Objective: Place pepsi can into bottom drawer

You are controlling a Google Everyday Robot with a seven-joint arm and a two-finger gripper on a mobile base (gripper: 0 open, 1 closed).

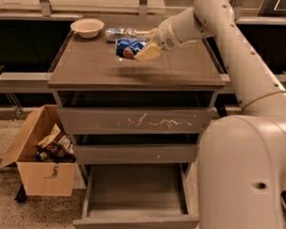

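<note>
The pepsi can point(125, 47), blue with a red spot, lies on its side in my gripper point(137, 53), which is shut on it. One cream fingertip point(148, 52) shows on its right side. The can hangs a little above the back middle of the cabinet top point(88, 67), with its shadow on the top below it. The bottom drawer point(134, 222) is pulled open low at the front, and its inside looks bare. My arm reaches in from the right.
A cream bowl point(87, 27) and a silvery-blue foil packet point(118, 33) sit at the back of the top. The scratched top drawer point(133, 121) and the middle drawer point(132, 153) are shut. An open cardboard box point(42, 174) of snacks stands on the floor at the left.
</note>
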